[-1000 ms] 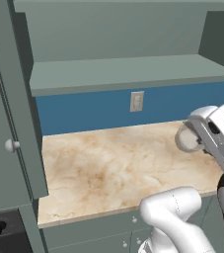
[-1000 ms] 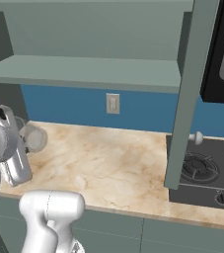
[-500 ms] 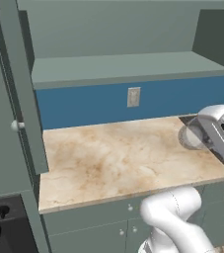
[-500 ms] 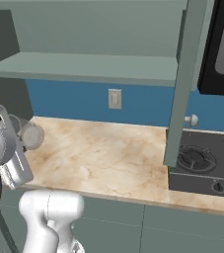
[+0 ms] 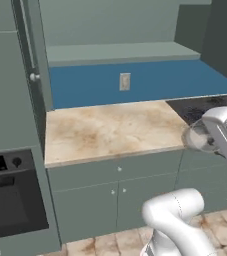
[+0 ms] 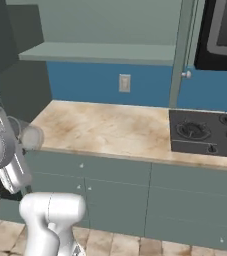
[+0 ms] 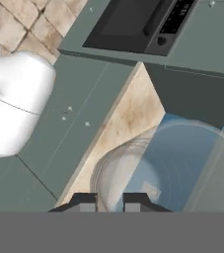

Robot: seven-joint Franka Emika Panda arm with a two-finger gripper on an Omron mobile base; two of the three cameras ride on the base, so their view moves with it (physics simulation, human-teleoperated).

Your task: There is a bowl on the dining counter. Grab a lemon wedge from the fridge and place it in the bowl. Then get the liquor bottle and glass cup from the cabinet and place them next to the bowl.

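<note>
Out past the front edge of the beige marbled counter (image 5: 110,132), the pincer (image 7: 108,201) is clamped on the glass cup (image 7: 168,168), its two dark finger tips drawn close together on the near rim. From the hand view the clear tumbler lies on its side relative to the camera, mouth pointing towards it, with the blue back wall (image 5: 150,82) and worktop showing through its body. Over in the left base view the glass cup (image 5: 201,136) hangs at the right, held against the white hand, level with the counter's front lip and just beside the black hob (image 5: 197,107). Switch to the right base view and the same cup (image 6: 29,136) sits at the far left, off the counter's corner, above the grey-green base cabinets (image 6: 120,192). Behind it all, the grey-green wall cabinet (image 5: 117,50) stands open, its shelf bare in what can be seen, a door with a small knob (image 5: 34,77) swung out at the left. A pale socket plate (image 5: 124,81) sits on the blue wall. A dark oven front (image 5: 7,200) fills the lower left.
</note>
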